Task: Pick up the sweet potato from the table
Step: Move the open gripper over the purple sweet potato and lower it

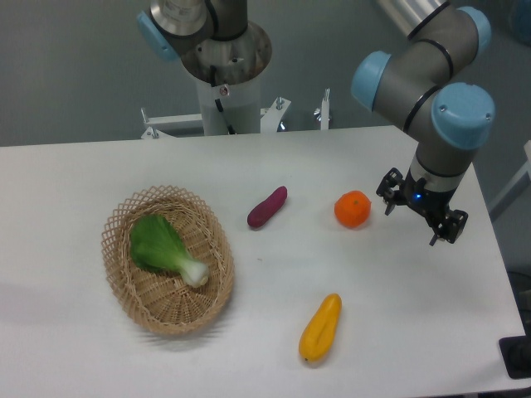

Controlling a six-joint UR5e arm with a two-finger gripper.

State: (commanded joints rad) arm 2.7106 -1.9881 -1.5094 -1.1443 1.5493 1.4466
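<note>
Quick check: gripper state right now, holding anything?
Gripper: open and empty, to the right of the round orange fruit, well away from the small dark purple sweet potato.

view: single fixed camera | high, front of table (99, 166) | angled down | mid-range

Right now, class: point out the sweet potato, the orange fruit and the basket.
sweet potato (267, 207), fixed camera, middle of the tuber
orange fruit (353, 209), fixed camera, centre of the fruit
basket (222, 257), fixed camera, right rim
</note>
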